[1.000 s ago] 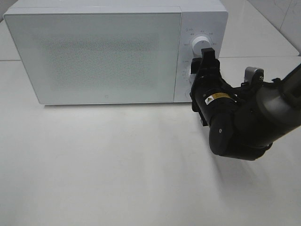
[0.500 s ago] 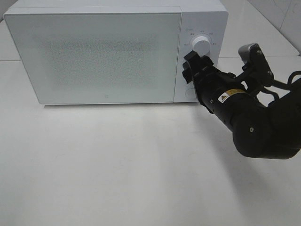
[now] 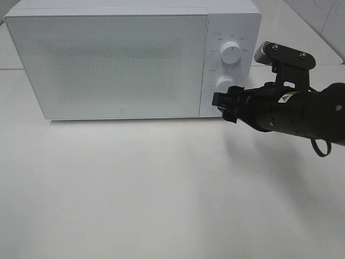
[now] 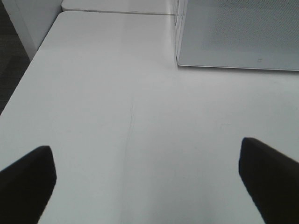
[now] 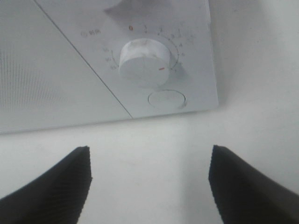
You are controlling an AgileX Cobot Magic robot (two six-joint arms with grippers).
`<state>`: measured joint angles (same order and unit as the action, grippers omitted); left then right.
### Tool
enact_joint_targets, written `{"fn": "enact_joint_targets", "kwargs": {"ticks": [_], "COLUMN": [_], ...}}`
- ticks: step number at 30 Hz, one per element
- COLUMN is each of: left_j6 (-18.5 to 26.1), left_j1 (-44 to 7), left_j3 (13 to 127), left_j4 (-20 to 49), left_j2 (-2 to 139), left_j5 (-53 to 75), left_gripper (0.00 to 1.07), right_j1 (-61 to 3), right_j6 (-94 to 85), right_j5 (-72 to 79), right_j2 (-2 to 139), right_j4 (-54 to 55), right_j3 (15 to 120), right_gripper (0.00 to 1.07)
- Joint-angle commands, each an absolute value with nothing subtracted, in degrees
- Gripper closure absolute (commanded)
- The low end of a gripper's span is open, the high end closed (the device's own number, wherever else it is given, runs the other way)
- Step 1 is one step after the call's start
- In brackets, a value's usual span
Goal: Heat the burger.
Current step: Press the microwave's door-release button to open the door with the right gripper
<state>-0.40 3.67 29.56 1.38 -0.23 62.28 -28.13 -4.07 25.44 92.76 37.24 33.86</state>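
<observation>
The burger is not visible in any view. The white microwave [image 3: 108, 59] stands at the back of the table with its door shut. My right gripper [image 3: 223, 106] is open and empty, just in front of and below the lower knob [image 3: 225, 83], not touching it. In the right wrist view the open gripper [image 5: 149, 149] faces that lower knob [image 5: 142, 58] and the round button [image 5: 166, 99] under it. My left gripper [image 4: 145, 147] is open and empty over bare table, with the microwave's lower left corner [image 4: 180, 60] ahead. The left arm is out of the exterior view.
The upper knob [image 3: 232, 52] sits above the lower one on the control panel. The white table [image 3: 135, 189] stretches in front of the microwave. Its left edge [image 4: 23, 79] shows in the left wrist view.
My right gripper was around the lower knob and turned it. It has now come off the knob, rolled over and drawn back slightly lower. The knob is uncovered.
</observation>
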Motion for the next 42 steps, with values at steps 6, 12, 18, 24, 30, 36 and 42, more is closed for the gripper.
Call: {"fn": "enact_joint_targets", "kwargs": {"ticks": [6,12,18,24,30,36,42], "left_j6": [-0.4,-0.4,-0.4,-0.4,-0.4,-0.4,-0.4], "left_j1": [3.8,3.8,3.8,3.8,3.8,3.8,3.8], "left_j3": [29.6,29.6,29.6,29.6,29.6,29.6,29.6], "left_j4": [1.5,1.5,1.5,1.5,1.5,1.5,1.5], "left_j2": [-1.2,-1.2,-1.2,-1.2,-1.2,-1.2,-1.2], "left_j5": [61.5,61.5,61.5,61.5,61.5,61.5,61.5], "left_gripper": [0.07,0.07,0.07,0.07,0.07,0.07,0.07], "right_j1": [-21.3,-18.9,-18.9,-18.9,-18.9,-18.9,-18.9], "right_j6": [-20.0,-21.1,-18.4,-15.6,-14.6,-10.8,-5.2], "right_j5": [-3.1,-22.5,-37.8,-48.9,-53.9,-51.1,-49.2], "right_j2": [89.4,89.3,89.2,88.1,83.1,74.3,67.0], "right_j4": [36.3,28.0,19.4,16.6,14.7,10.3,4.2], "right_j3": [41.0,46.4,50.8,52.9,52.9,52.9,52.7], "right_gripper": [0.37,0.38,0.38,0.38,0.38,0.36,0.28]}}
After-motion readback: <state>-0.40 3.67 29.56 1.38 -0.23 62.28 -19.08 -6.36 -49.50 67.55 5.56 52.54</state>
